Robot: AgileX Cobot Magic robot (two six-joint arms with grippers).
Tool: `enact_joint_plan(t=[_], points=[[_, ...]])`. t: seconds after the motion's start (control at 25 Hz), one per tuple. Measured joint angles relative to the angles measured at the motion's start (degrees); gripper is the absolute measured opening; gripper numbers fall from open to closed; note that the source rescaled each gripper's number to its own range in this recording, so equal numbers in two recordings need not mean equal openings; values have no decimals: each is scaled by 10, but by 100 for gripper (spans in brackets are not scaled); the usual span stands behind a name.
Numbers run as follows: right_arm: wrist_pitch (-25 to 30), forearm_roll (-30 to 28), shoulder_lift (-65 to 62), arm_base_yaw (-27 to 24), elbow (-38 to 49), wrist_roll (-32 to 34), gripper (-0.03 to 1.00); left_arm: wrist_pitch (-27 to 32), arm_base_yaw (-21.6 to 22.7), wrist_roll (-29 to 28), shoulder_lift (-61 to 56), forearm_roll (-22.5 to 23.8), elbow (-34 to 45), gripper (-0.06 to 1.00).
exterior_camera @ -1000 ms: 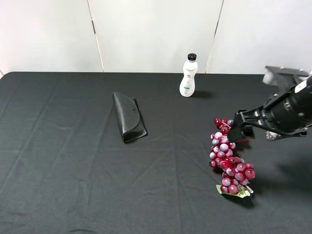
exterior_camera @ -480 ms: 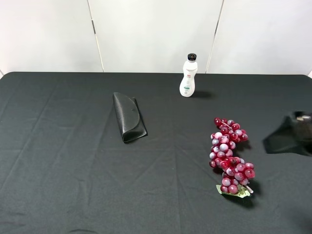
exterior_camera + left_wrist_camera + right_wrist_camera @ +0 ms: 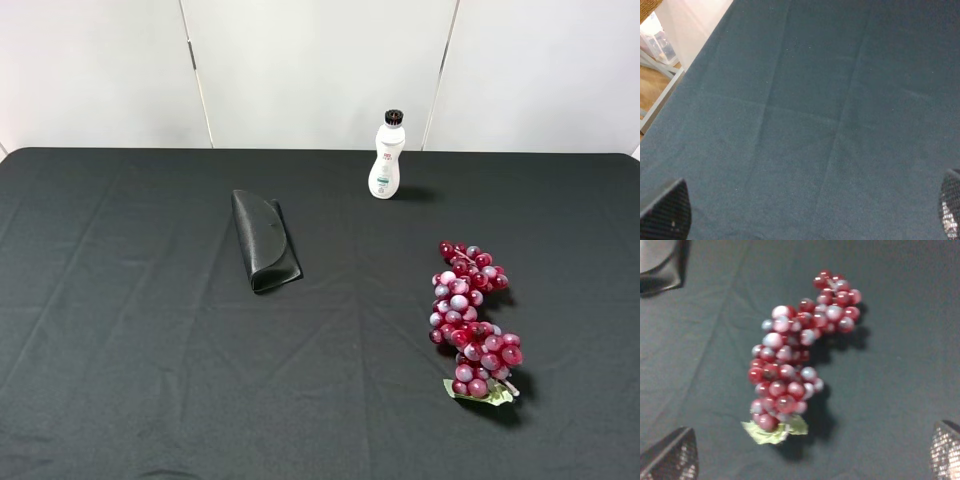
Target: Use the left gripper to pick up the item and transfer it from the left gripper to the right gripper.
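Observation:
The bunch of red-purple grapes (image 3: 472,320) with a small green leaf lies on the black cloth at the right of the table, leaf end toward the front. It also shows in the right wrist view (image 3: 795,360), lying free on the cloth. My right gripper (image 3: 815,452) is open, fingertips wide apart at the frame corners, well off the grapes and holding nothing. My left gripper (image 3: 805,210) is open over bare cloth, with no item near it. Neither arm shows in the exterior high view.
A black folded case (image 3: 264,240) lies left of the middle; its corner shows in the right wrist view (image 3: 660,265). A white bottle (image 3: 386,156) stands at the back. The left wrist view shows the table's edge (image 3: 687,67) with floor beyond.
My right arm, which was at the top of the grapes a second ago, has pulled away to the right and left the exterior high view. The grapes stayed on the cloth.

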Motion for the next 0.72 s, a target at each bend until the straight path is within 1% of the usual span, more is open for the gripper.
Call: enact_joint_plan(t=[0.12, 0.2, 0.32, 0.4, 0.72], points=[[-3, -7, -52, 0, 37, 17, 100, 0, 0, 0, 0, 0, 0, 98], [-16, -8, -93, 0, 60, 20, 100, 0, 0, 0, 0, 0, 0, 98], [-52, -9, -159, 0, 80, 25, 100, 0, 0, 0, 0, 0, 0, 98], [-57, -14, -195, 0, 85, 25, 100, 0, 0, 0, 0, 0, 0, 98], [-57, -24, -206, 0, 86, 25, 100, 0, 0, 0, 0, 0, 0, 98]])
